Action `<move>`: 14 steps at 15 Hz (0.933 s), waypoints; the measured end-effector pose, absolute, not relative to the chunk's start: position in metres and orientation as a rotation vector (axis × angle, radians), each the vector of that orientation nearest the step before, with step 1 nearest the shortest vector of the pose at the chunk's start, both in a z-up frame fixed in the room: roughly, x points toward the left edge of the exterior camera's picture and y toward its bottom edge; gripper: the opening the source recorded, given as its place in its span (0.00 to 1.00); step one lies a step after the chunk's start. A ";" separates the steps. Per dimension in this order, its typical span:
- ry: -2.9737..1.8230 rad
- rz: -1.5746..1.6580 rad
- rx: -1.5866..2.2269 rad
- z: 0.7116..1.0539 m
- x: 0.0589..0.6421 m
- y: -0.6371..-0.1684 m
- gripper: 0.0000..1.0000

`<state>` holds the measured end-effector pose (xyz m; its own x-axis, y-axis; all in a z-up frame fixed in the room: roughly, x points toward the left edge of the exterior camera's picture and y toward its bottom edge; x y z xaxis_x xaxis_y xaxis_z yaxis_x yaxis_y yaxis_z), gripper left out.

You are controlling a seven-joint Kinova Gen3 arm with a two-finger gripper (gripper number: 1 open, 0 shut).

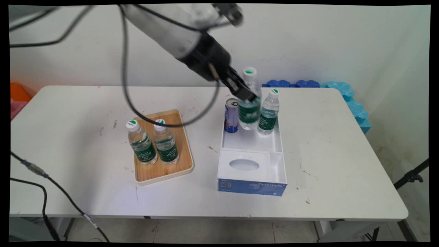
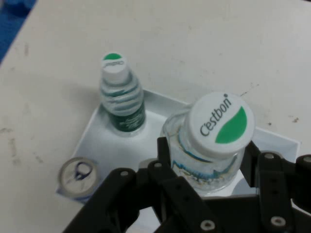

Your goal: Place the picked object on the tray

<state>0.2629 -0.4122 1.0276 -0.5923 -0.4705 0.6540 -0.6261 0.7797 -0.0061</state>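
The claw (image 1: 247, 97) is closed around a clear water bottle (image 1: 249, 103) with a green label and a white cap marked Cestbon; in the hand view its black fingers (image 2: 165, 155) press the bottle's shoulder from both sides, just under the cap. The held bottle (image 2: 209, 145) hangs tilted above the far compartment of a white box (image 1: 252, 161) with a blue front, which sits right of centre on the white worktop (image 1: 343, 154). In that same compartment a second water bottle (image 1: 268, 113) stands upright just right of the held one, and a blue drink can (image 1: 231, 116) stands at the compartment's left wall. The box's near part carries a white insert with an oval opening (image 1: 244, 165). To the left, well apart from the box, a wooden tray (image 1: 181, 164) carries two more water bottles (image 1: 141, 144) side by side, both upright. Blue foam pieces (image 1: 346, 92) lie along the worktop's far right edge.
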 end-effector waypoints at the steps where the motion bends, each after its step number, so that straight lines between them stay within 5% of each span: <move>1: -2.309 0.319 0.805 1.042 0.279 -0.408 0.00; 9: -2.327 0.382 0.811 1.097 0.400 -0.402 0.00; 14: -2.375 0.379 0.859 1.092 0.470 -0.404 0.00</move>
